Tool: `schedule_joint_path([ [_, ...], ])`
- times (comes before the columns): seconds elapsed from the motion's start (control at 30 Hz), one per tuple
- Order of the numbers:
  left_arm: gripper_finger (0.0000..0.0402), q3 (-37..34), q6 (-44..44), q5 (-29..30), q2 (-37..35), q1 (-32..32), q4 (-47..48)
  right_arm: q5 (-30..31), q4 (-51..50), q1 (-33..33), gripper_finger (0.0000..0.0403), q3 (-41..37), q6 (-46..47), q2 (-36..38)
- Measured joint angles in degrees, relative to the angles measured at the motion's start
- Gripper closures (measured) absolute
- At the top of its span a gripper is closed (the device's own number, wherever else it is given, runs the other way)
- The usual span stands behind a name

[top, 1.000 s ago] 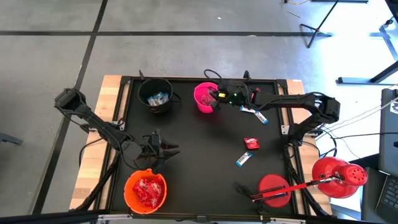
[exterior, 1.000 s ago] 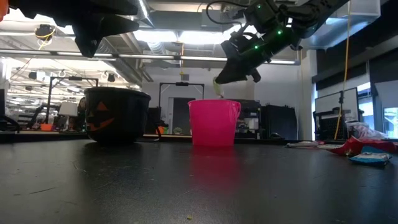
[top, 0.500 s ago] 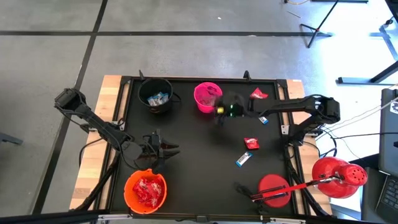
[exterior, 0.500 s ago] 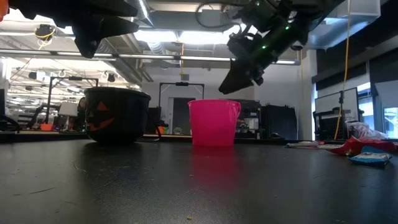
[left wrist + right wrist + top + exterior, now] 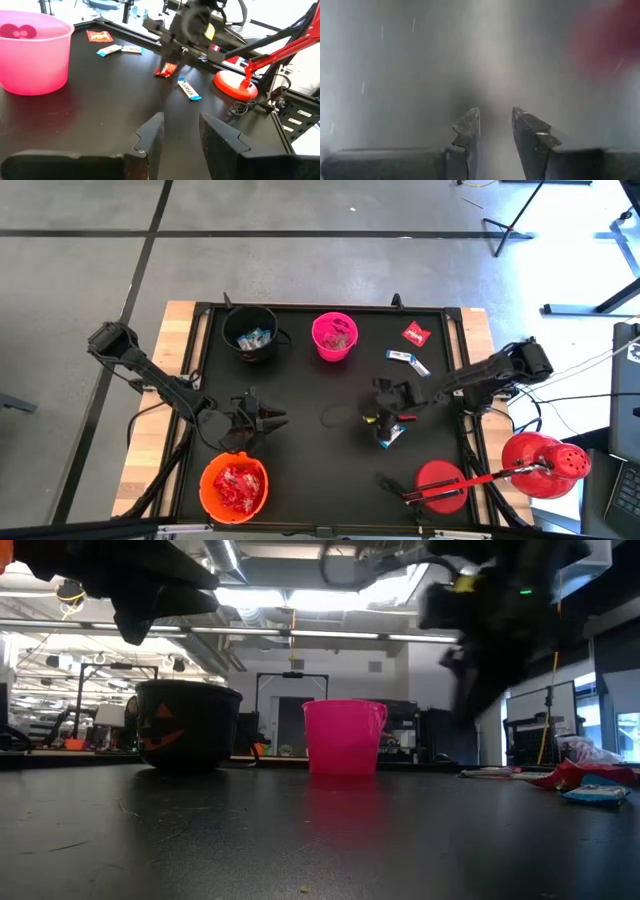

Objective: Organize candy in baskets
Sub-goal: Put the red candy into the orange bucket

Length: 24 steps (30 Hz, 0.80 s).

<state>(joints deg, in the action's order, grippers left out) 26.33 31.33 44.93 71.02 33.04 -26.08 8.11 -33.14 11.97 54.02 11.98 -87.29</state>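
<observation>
All three buckets hold candy; five pieces lie beyond the pink bucket [image 5: 334, 337], where the right gripper [image 5: 385, 420] hovers, claw apart, empty.

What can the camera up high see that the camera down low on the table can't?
Only the high view shows the orange bucket full of red candy, the blue-and-white candy inside the black bucket, and the left tool waiting beside the orange bucket. Only the low view shows the pumpkin face on the black bucket and the room behind. Both show the pink bucket, the black bucket, and the right tool, empty above loose candy.
</observation>
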Motion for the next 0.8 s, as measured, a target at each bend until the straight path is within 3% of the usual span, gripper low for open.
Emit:
schedule_joint_path([
  [0.23, 0.0286, 0.0, 0.0, 0.3, 0.0, 0.0, 0.0, 1.6, -14.3, 8.7, 0.0292, 0.0, 10.6, 0.0],
  [0.43, 0.0286, 0.0, 0.2, 0.7, 0.0, 0.0, -0.1, 12.0, -27.7, 12.5, 0.0292, -0.1, 23.9, 0.0],
  [0.8, 0.0286, 0.0, 1.6, 0.7, 0.0, 0.0, -0.1, 12.0, -26.1, 12.4, 0.0292, -8.4, 31.5, 0.3],
])
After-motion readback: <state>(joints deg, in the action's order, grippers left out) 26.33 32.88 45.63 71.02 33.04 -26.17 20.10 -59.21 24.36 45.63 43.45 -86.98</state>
